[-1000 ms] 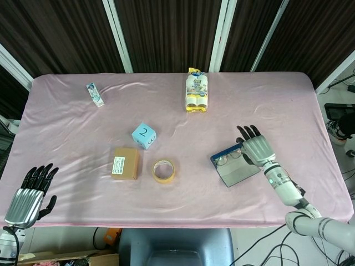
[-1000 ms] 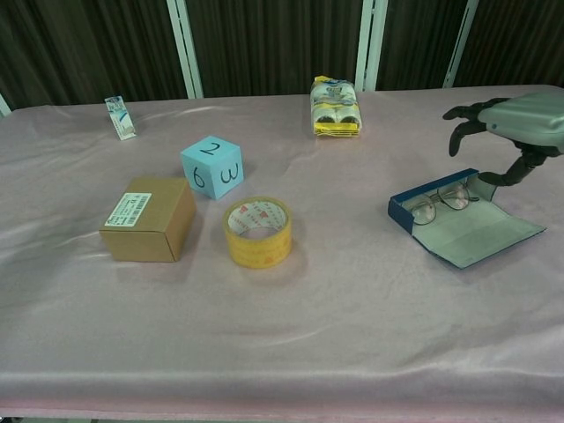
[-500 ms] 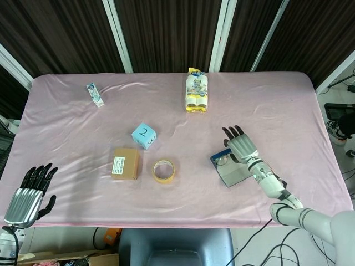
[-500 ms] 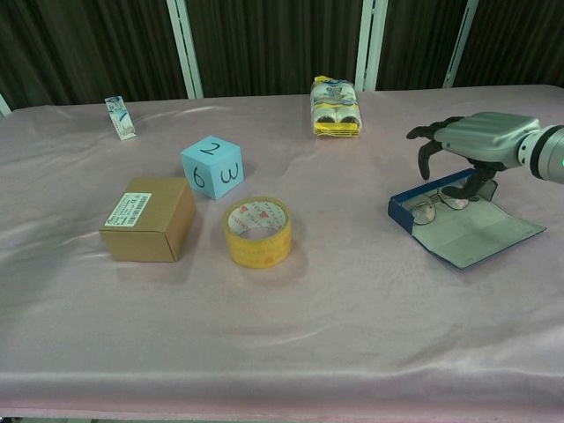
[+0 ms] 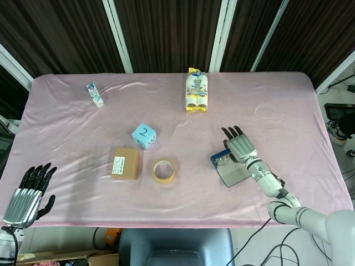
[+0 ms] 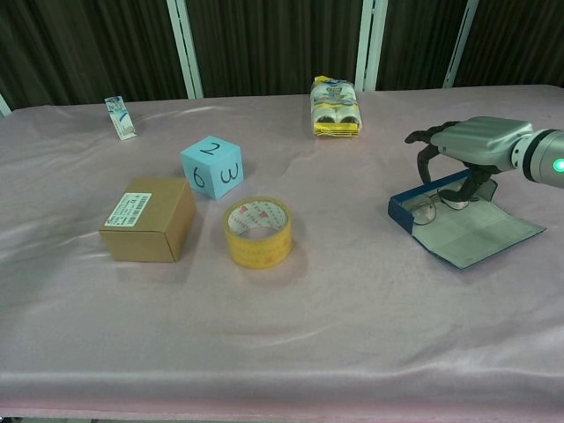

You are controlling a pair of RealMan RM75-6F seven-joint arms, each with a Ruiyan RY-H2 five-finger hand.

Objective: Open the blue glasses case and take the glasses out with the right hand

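Case open: my right hand (image 6: 467,145) is down at the blue glasses case (image 6: 463,229), fingers half open and empty; next, pinch the glasses (image 6: 432,208).

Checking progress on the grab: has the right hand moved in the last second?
Yes. The right hand moved left, from the right end of the open glasses case to over the glasses inside it, and lower.

Glasses (image 6: 434,207) lie in the open case (image 6: 476,234), right of the tape roll (image 6: 258,232).
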